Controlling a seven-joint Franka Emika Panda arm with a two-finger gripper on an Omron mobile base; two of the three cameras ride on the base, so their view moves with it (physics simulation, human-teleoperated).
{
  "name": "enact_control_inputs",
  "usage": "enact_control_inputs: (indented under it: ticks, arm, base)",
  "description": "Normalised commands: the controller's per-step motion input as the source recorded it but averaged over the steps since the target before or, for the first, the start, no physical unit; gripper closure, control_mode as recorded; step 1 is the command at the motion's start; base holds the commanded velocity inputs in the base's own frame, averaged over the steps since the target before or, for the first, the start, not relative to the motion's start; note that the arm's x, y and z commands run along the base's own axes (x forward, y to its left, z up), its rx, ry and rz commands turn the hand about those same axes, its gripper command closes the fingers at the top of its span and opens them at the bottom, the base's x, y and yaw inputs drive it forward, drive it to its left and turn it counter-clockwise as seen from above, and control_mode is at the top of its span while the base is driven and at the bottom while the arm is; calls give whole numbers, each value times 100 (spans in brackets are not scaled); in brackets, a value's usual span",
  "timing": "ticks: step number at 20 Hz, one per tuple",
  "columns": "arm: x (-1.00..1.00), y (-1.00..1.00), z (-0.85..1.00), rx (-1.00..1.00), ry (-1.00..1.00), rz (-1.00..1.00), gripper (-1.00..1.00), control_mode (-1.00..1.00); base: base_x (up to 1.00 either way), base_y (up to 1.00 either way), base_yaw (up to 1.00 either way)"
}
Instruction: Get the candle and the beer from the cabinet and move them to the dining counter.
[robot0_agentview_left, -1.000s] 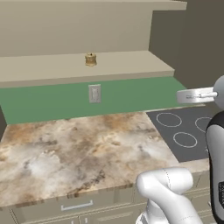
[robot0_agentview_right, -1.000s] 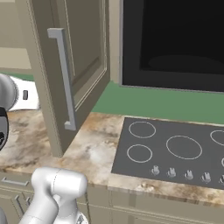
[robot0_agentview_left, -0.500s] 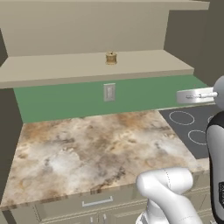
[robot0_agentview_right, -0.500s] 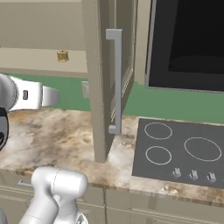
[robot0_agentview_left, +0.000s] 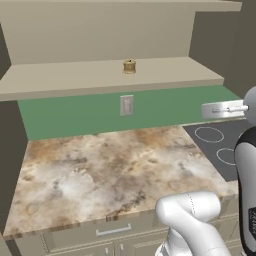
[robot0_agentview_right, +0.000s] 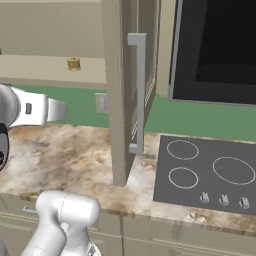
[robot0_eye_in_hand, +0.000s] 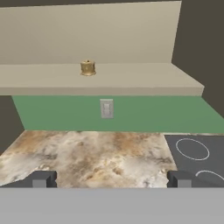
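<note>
On the far left, the open cabinet (robot0_agentview_left: 75, 35) is seen, with its plain beige shelf (robot0_agentview_left: 60, 80) running across the wall. The small golden-brown candle (robot0_agentview_left: 129, 66) is stood upright on that shelf, a little right of the shelf's middle and near its back wall. Nothing else is seen on the shelf beside it. In the hand view the candle (robot0_eye_in_hand: 88, 68) is found up and to the left of the middle, alone on the shelf.

Below the shelf a green wall (robot0_agentview_left: 75, 112) is shown, and a white socket plate (robot0_agentview_left: 127, 105) is fixed to it, just under the candle. In front of the wall a brown marbled stone worktop (robot0_agentview_left: 100, 170) is laid out, with a drawer handle (robot0_agentview_left: 113, 230) seen under its near edge.

Further right, the black cooktop (robot0_agentview_left: 220, 150) is set into the worktop, with white rings drawn on it. In the right base view the cabinet door (robot0_agentview_right: 120, 90) is swung wide open toward the robot, and its long grey bar handle (robot0_agentview_right: 139, 92) is seen on its edge. A black microwave (robot0_agentview_right: 215, 50) is fixed to the wall above the cooktop.

The claw (robot0_eye_in_hand: 110, 179) is held high over the worktop, well apart from the candle. Its two dark fingertips (robot0_eye_in_hand: 40, 179) are spread wide, and nothing is held between them.
</note>
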Motion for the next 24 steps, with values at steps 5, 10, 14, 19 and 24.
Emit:
enact_control_inputs:
  ticks: [5,10,14,19,24]
  arm:
    - [0,0,0,0,0,0,-100,100]
    - [0,0,0,0,0,0,-100,100]
    - [0,0,0,0,0,0,-100,100]
    - [0,0,0,0,0,0,-100,100]
    - [0,0,0,0,0,0,-100,100]
  base:
    - [0,43,0]
    - [-1,67,3]
    - [0,77,3]
    - [0,76,1]
    - [0,55,0]
